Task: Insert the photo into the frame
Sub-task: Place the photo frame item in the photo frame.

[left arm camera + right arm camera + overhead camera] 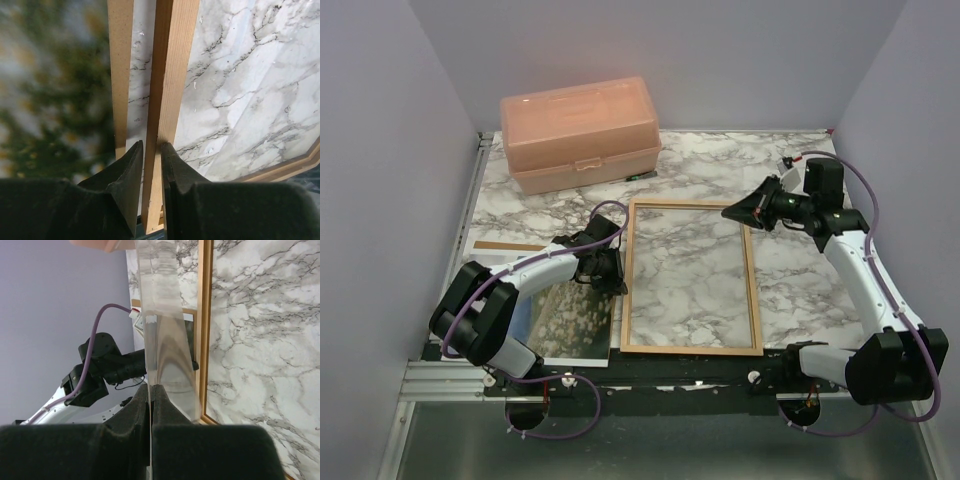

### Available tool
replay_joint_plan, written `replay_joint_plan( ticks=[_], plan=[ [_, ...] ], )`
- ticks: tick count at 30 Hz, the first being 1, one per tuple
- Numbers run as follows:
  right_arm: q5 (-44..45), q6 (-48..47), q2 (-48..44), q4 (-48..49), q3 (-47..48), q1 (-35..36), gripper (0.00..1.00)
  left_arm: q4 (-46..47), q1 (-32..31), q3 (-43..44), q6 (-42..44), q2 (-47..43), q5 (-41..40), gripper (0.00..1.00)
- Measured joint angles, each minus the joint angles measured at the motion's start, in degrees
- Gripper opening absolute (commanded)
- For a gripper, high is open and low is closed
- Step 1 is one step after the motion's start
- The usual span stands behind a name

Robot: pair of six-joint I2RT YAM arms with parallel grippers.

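orange-brown wood frame point(690, 349), thin-railed rectangle, flat on a veined marble-pattern table point(790, 290); photo point(570, 325), paper print in mottled green and yellow, flat just left of the frame, partly under the left arm; tan backing board point(505, 245), a flat strip showing further left of the frame. left gripper point(613, 270): black wedge fingers point(127, 172) narrowly parted, at the frame's left rail. right gripper point(733, 211), at the frame's far right corner: jaws pressed together on a clear glossy sheet point(165, 340) seen edge-on. pink plastic box point(580, 130), rounded lid, beyond the frame's far left corner
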Motion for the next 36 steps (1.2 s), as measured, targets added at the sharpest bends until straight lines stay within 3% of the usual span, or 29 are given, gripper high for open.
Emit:
replay_joint_plan(
  ticks=[36],
  plan=[
    [-1.73, 3.63, 2.14, 6.36, -9.6, 0.02, 0.01, -0.94, -0.09, 1.16, 0.42, 1.36, 0.33, 0.18]
  ],
)
